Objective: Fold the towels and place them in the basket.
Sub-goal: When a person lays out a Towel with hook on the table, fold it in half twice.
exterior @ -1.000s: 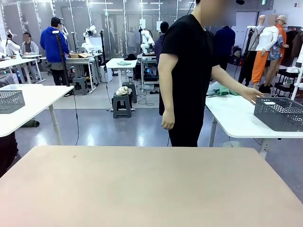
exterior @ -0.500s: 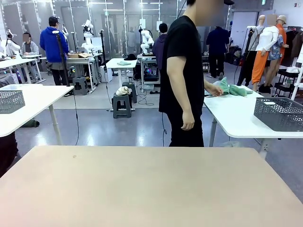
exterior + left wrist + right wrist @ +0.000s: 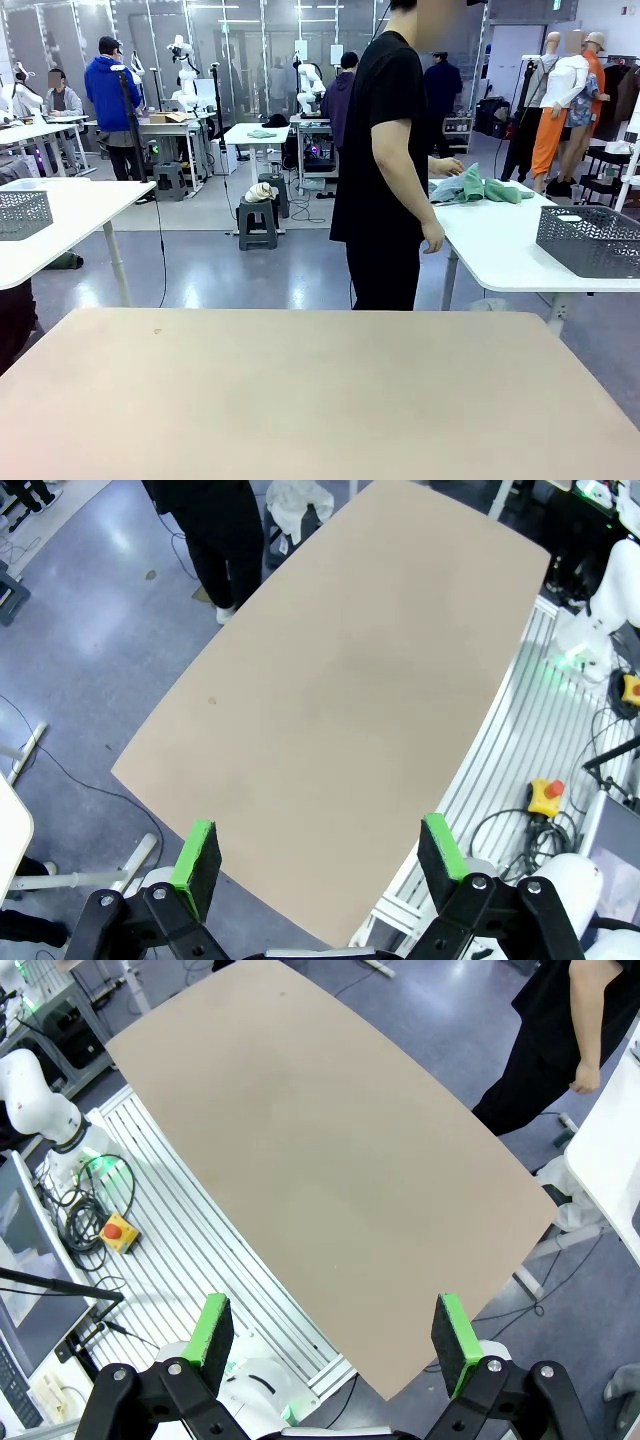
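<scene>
Beige tabletop [image 3: 300, 400] in front of the robot, nothing on it to work with yet. The towels [image 3: 480, 188] lie in a loose mint and grey-blue heap on the white side table [image 3: 500, 255] at far right, the person's hand [image 3: 452, 167] at the heap. The basket [image 3: 590, 240] sits on that same table, well apart from both arms.

Left gripper [image 3: 318, 825] and right gripper [image 3: 332, 1302] hang high over the tabletop, green pads spread wide, holding nothing.

Judgement — step in hand is waiting for delivery. Keep both arms high and clear until a towel lies flat, then take two hemmed corners — one per gripper — for a square fold.
</scene>
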